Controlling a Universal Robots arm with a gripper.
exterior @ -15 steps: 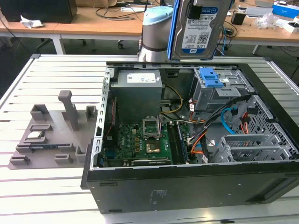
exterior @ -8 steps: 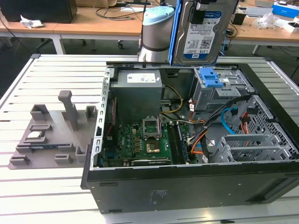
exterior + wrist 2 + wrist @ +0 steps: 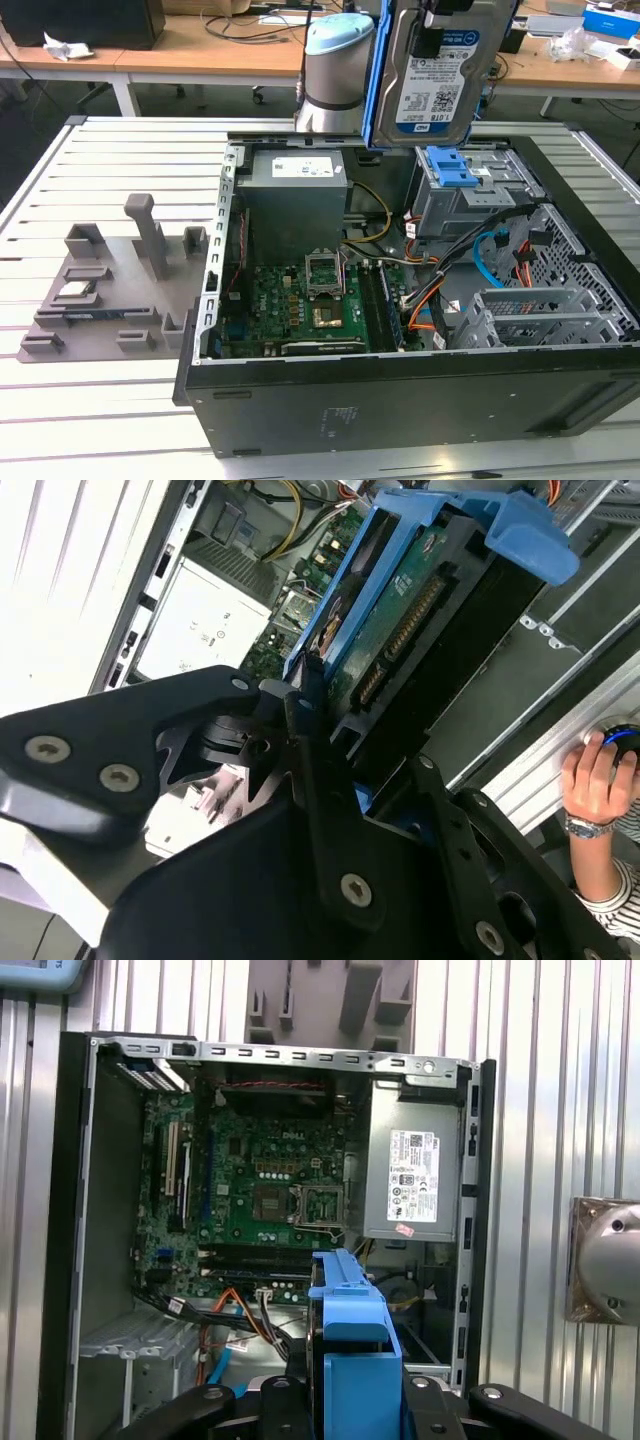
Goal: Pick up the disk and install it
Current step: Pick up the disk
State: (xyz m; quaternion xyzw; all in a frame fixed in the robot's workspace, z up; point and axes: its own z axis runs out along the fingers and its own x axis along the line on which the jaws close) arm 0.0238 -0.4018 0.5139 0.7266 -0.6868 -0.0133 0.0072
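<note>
1. Steel computer case [image 3: 400, 410], black outside and grey inside, lies with its lid off on the slatted table [image 3: 100, 400], well below the fingers. The motherboard and the grey power supply [image 3: 295, 195] are exposed. A grey drive cage [image 3: 470, 195] with a blue latch sits roughly beneath the held load.

2. Disk [image 3: 435, 75] hangs upright between the fingers, lifted clear of the case and touching nothing else.
   - The label faces the exterior view.
   - In the second wrist view the back shows a bare green circuit board and a connector row.
   - Judgement: the metal body is stiff and dense, so it weighs more than its thickness suggests and will not flex.
   - The flat faces look smooth and likely slippery.
   - The board side and connector are the fragile parts, and it should not be knocked or dropped.

3. Blue bracket [image 3: 350, 1330] is plastic and frames the disk's edges, with a broad tab at the end away from the fingers.
   - Judgement: it is softer than the drive and may give a little under a squeeze.
   - The sensible hold is across the two flat faces near one end. That leaves the far end free.

4. Gripper [image 3: 350, 1400] holds it by the flat faces. The black fingers [image 3: 320, 800] are clenched to the disk's thickness, one on each flat face. No gap is visible between them and the load.
</note>
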